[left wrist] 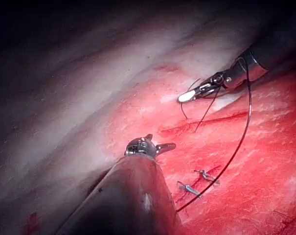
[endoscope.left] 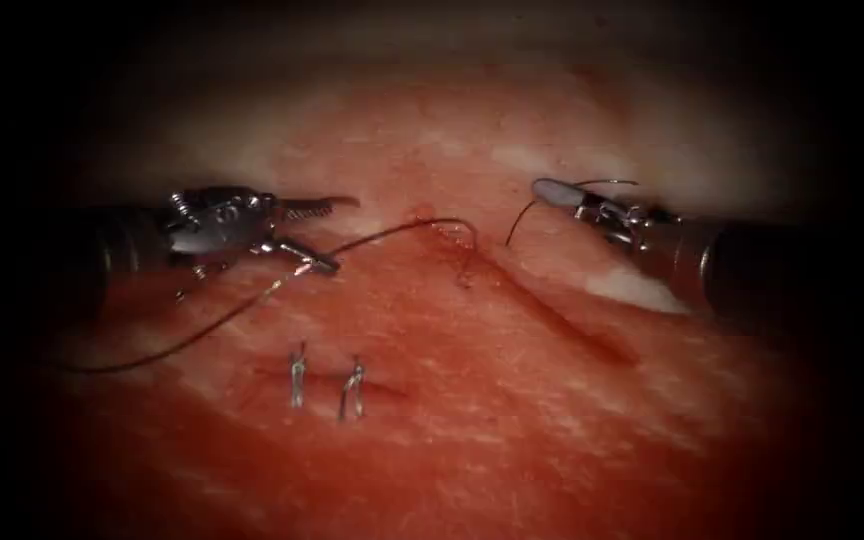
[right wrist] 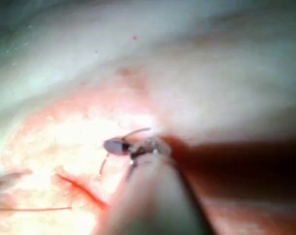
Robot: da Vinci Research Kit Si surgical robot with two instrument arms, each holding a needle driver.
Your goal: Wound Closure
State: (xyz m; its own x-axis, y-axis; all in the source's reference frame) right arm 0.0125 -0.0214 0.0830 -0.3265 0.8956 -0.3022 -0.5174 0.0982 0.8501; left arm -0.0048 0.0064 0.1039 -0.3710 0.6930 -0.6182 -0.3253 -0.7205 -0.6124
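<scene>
**Needle held clear of the tissue on the right; left tool spread over the thread**

The thin curved steel needle (endoscope.left: 552, 200) sits in the clenched jaws of the right arm's silver needle driver (endoscope.left: 564, 195), in the upper right of the endoscope view. It is gripped near the middle of its curve, one end arcing down towards the cut and the other up past the tool. It lies in the air, right of the cut, not in the tissue. Which end carries the point is too fine to tell.

The left arm's silver needle driver (endoscope.left: 317, 235), at the left of the endoscope view, has its jaws spread. The dark thin thread (endoscope.left: 382, 235) runs right by the lower jaw; whether it touches cannot be made out. The thread leaves the tissue at the upper end of the cut and trails to the lower left, where it fades into the dark border. How it joins the needle is hidden.

The wet red-and-pale pork-belly tissue (endoscope.left: 512, 420) bears a slanting dark cut (endoscope.left: 562, 315). Two short upright silvery clips or stitches (endoscope.left: 324, 380) stand left of the cut, low in the frame. The frame's edges are black.
</scene>
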